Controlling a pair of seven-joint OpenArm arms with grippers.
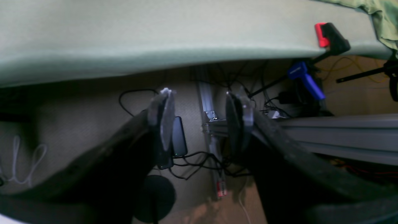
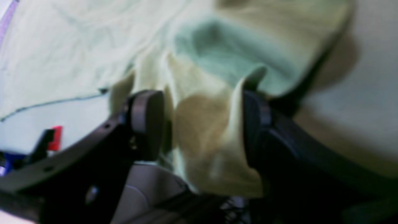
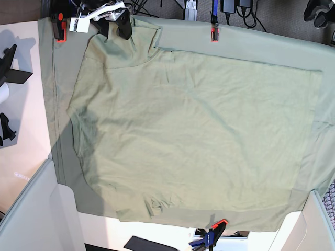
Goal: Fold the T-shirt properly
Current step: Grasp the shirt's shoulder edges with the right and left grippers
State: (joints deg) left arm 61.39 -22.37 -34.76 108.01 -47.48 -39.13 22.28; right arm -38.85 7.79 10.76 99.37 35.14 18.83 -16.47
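Note:
The pale sage-green T-shirt (image 3: pixel 183 130) lies spread flat over most of the table, with a few wrinkles near its bottom hem. At its top left corner, my right gripper (image 3: pixel 116 31) reaches in from the back edge. In the right wrist view my right gripper (image 2: pixel 199 124) is open, its fingers wide apart, and a loose fold of the T-shirt (image 2: pixel 217 46) stands between them. My left gripper (image 1: pixel 202 118) is open and holds nothing. It hangs off the table's edge over the floor. A bit of the T-shirt (image 1: pixel 385 18) shows at that view's top right.
A larger green cloth sheet (image 3: pixel 261 47) covers the table under the shirt, held by orange clamps at the back (image 3: pixel 214 34), back left (image 3: pixel 58 29) and front (image 3: pixel 217 225). One clamp (image 1: pixel 323 34) shows on the edge near my left gripper. Cables and metal rails lie below.

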